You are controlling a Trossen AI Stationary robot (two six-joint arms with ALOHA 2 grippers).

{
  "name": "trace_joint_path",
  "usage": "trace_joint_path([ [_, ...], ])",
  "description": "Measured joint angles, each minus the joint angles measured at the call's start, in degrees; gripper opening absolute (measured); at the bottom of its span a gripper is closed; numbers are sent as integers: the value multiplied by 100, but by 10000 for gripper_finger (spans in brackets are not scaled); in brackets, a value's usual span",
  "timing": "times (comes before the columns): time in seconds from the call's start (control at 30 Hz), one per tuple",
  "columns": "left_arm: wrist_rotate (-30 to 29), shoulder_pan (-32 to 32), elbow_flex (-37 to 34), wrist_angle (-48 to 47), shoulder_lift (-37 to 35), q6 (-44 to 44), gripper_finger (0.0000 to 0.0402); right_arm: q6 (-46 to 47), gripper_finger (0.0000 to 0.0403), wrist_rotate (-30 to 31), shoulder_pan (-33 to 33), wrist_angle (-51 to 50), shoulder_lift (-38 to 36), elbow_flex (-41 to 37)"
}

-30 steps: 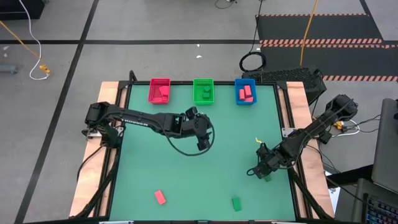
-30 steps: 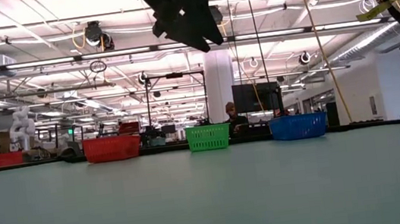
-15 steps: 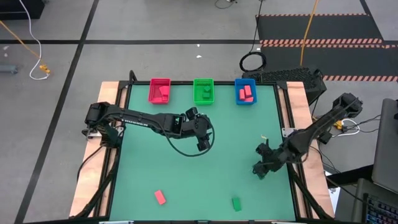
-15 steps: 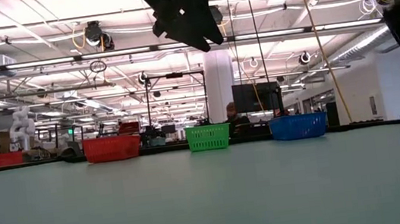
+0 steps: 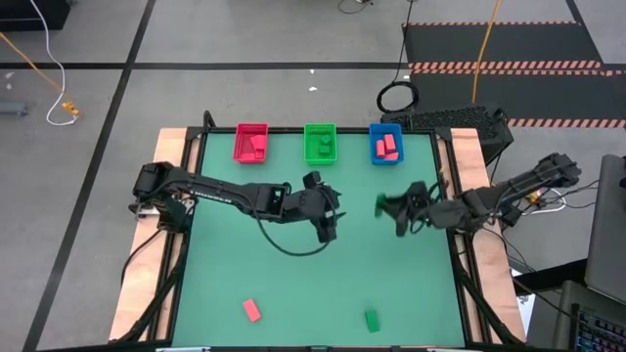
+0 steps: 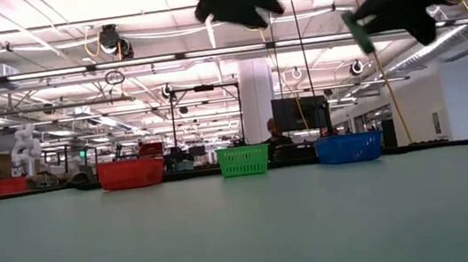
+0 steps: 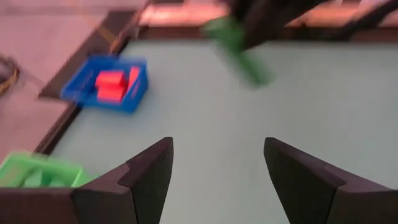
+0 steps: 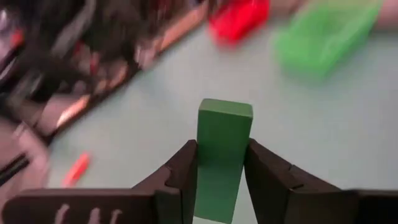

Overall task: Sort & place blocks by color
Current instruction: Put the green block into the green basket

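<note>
Blocks are what I am sorting, and going left to right over the green table [image 5: 293, 284]: my left gripper [image 5: 328, 227] hangs above mid-table with its fingers spread and nothing between them. A red block [image 5: 252, 310] lies near the front edge, left of centre, and a green one [image 5: 372, 320] lies right of it, well apart. At the back stand the red bin [image 5: 251, 143], the green bin [image 5: 320, 144] and the blue bin [image 5: 385, 145], each with blocks inside; the blue one holds red pieces. My right gripper [image 5: 389, 206] is up in the air right of centre, pinching a green bar [image 8: 219, 163] by its long flat sides, one end sticking out ahead of my fingers.

I judge the bar light, stiff and smooth-sided, so a grip across the two broad faces near the middle should suit it; it could slip if I squeeze loosely.

The mat looks flat and matte. Beyond it is a large bright hall with ceiling lights, and a person sits far behind the bins.
</note>
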Motion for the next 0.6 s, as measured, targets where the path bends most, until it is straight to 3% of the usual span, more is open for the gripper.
trace_joint_path([
  [0.17,-107,-153,4,963,33,96,255,-2018,102,493,-468,2070,233,1],
  [0.27,-619,-221,4,1212,35,144,255,-2773,101,451,-708,3392,521,13],
  [0.47,-1837,-308,4,1471,35,429,255,-3305,102,-137,-1000,4714,1232,7],
  [0.6,-1953,-315,4,1658,35,586,255,-3447,102,-375,-1092,5271,1584,9],
])
